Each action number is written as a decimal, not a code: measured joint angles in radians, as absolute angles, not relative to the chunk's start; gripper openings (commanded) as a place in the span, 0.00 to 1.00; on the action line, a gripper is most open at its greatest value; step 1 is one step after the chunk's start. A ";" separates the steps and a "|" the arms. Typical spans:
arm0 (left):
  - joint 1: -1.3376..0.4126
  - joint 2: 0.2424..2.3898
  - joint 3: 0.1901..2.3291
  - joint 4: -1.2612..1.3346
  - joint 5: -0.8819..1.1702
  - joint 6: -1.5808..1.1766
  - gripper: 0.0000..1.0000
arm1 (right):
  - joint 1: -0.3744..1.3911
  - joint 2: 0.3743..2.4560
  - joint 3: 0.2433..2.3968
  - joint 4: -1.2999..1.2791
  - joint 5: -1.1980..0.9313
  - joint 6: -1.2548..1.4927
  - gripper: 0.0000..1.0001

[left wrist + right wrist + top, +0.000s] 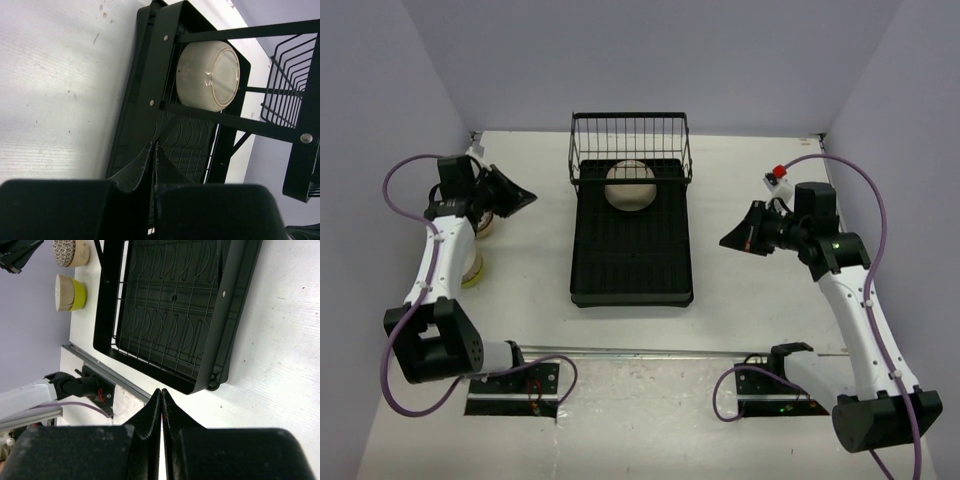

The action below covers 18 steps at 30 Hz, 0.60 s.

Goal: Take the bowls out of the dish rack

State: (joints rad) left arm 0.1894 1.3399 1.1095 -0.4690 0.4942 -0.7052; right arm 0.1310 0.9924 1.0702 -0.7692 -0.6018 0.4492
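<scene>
On either side of the dish rack (pixel 630 250), both hands hang empty while one cream bowl (pixel 632 187) sits at its far end.
Left hand (pixel 527 197) and right hand (pixel 727 242) are pinched together on nothing. Other bowls (pixel 70 290) stand on the surface (pixel 520 290) at left. The lone bowl looks glazed, stiff, slick and breakable, so its rim seems the safest hold.

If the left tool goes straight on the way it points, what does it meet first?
Likely the left tool meets the side wall of the dish rack first, before the cream bowl inside it; depth is unclear.
</scene>
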 measured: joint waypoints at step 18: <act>0.065 1.118 0.985 -0.419 0.471 -0.858 0.38 | 0.148 1.027 1.070 -0.762 -0.647 0.448 0.00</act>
State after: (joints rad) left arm 0.0650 1.1179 0.9852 -0.4187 0.4713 -0.8577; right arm 0.1478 1.0271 1.0702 -0.7616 -0.6468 0.4477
